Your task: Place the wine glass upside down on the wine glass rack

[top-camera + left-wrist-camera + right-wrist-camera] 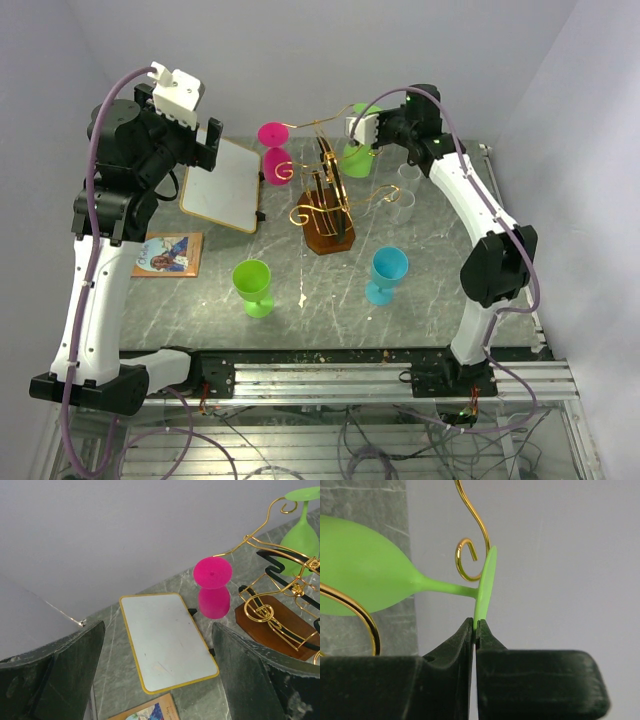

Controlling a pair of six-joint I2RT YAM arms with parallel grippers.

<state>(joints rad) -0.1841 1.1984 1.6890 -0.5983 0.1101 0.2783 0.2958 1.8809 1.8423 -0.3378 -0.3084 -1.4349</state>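
Note:
The gold wire wine glass rack (322, 195) stands on its brown wooden base (328, 236) at the table's middle back. My right gripper (362, 125) is shut on the foot rim of a green wine glass (355, 158), held upside down at the rack's upper right arm. In the right wrist view my gripper (476, 625) pinches the foot (486, 587) next to a gold scroll end (467, 555). A pink wine glass (272, 150) is upside down at the rack's left arm. My left gripper (157, 626) is open and empty, high above the left side.
A yellow-framed whiteboard (222, 185) and a booklet (168, 253) lie at the left. A green glass (254, 286) and a blue glass (385, 275) stand upright in front of the rack. Clear glasses (405, 190) stand at its right.

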